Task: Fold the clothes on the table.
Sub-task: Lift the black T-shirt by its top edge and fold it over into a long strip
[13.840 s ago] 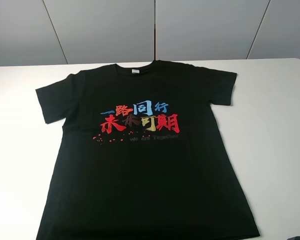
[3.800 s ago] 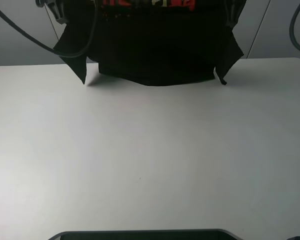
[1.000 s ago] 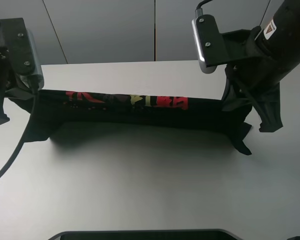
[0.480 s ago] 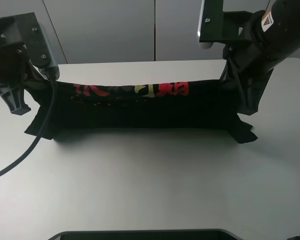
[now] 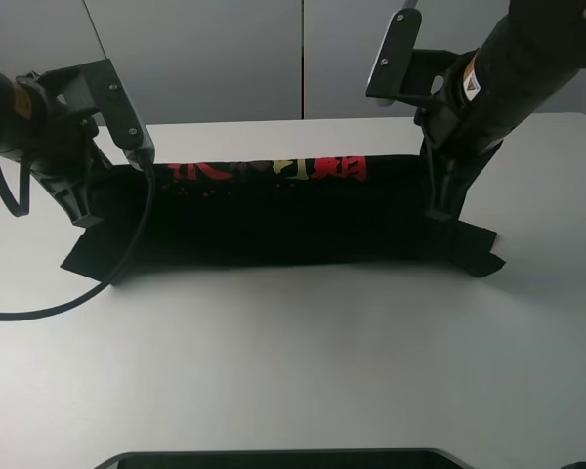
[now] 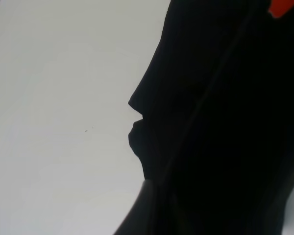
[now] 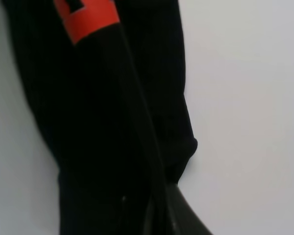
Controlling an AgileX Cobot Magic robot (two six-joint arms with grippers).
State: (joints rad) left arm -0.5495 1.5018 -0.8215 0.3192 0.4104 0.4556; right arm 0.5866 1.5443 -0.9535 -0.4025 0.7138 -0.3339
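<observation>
The black T-shirt point(image 5: 283, 220) stretches as a long doubled band across the far half of the white table point(image 5: 293, 362), its red and yellow characters point(image 5: 269, 169) along the far edge. My left gripper point(image 5: 86, 217) is shut on its left end, raised above the table. My right gripper point(image 5: 439, 210) is shut on its right end. One sleeve point(image 5: 479, 252) sticks out flat at the right, another point(image 5: 86, 256) at the left. The left wrist view shows black cloth point(image 6: 225, 122) over the table point(image 6: 59, 112). The right wrist view shows cloth point(image 7: 112, 122) with a red print patch point(image 7: 88, 17).
A black cable point(image 5: 49, 313) loops from the left arm over the table's left side. A dark flat edge point(image 5: 273, 459) shows at the bottom of the view. Grey wall panels point(image 5: 215, 59) stand behind the table.
Both grippers have come down and moved toward the table's far side with the shirt. It is still a long doubled band, with the sleeves out at its ends.
</observation>
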